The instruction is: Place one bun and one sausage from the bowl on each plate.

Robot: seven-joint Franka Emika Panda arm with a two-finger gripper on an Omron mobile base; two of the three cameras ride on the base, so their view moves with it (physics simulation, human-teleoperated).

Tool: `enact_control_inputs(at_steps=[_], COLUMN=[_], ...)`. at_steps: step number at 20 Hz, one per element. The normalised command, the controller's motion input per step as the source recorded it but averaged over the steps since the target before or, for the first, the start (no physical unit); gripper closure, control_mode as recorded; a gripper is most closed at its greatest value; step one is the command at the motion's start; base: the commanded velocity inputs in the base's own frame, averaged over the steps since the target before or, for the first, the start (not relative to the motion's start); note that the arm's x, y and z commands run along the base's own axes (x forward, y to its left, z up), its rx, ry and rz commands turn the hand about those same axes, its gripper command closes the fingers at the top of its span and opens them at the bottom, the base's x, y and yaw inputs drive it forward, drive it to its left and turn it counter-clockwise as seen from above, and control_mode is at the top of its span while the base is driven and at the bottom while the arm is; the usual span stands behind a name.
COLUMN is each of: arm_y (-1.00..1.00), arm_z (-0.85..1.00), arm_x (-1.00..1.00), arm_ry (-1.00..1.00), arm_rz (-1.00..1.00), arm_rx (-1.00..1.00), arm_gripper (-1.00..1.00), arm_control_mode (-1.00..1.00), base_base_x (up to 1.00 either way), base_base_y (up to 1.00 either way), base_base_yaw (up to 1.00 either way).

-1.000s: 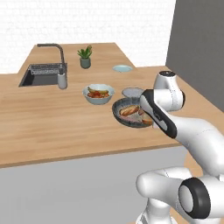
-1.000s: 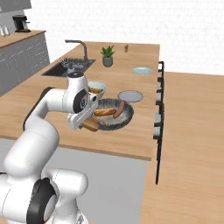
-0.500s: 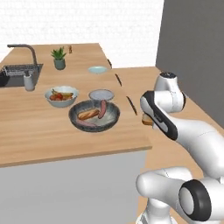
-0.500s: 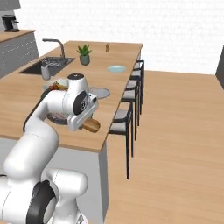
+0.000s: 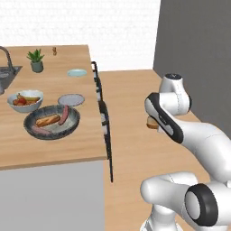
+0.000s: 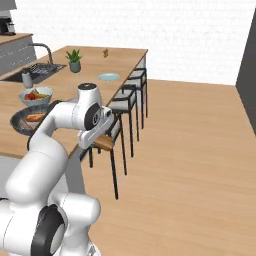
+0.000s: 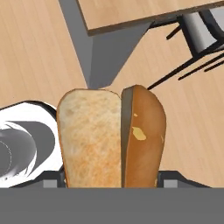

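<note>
Base has driven right since a second ago, so the gripper (image 7: 111, 181), closed on a split bun (image 7: 111, 140), hangs over the floor beside the desk (image 5: 49, 144), well apart from bowl (image 5: 52, 122) and plates (image 5: 71, 99); bun placement remains undone.

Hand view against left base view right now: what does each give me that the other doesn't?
Hand view: the bun close up, split lengthwise into a pale and a browner half, gripped between the jaws above wooden floor. Left base view: the dark bowl holding sausages and a bun, two plates, and a fruit bowl. Both: the held bun and the counter edge.
</note>
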Motion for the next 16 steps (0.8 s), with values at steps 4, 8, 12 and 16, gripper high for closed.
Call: enact_control_inputs(at_steps=[4,8,12,16], arm_y=[0.0,0.0,0.0,0.0], arm_z=[0.0,0.0,0.0,0.0], arm_x=[0.0,0.0,0.0,0.0], arm_ry=[0.0,0.0,0.0,0.0], arm_rz=[0.0,0.0,0.0,0.0], arm_rx=[0.0,0.0,0.0,0.0], arm_gripper=[1.0,1.0,1.0,1.0], arm_control_mode=[1.0,1.0,1.0,1.0], base_base_x=[0.27,0.46,0.49,0.19], base_base_y=[-0.81,-0.77,-0.82,-0.98], base_base_yaw=[0.23,0.45,0.5,0.52])
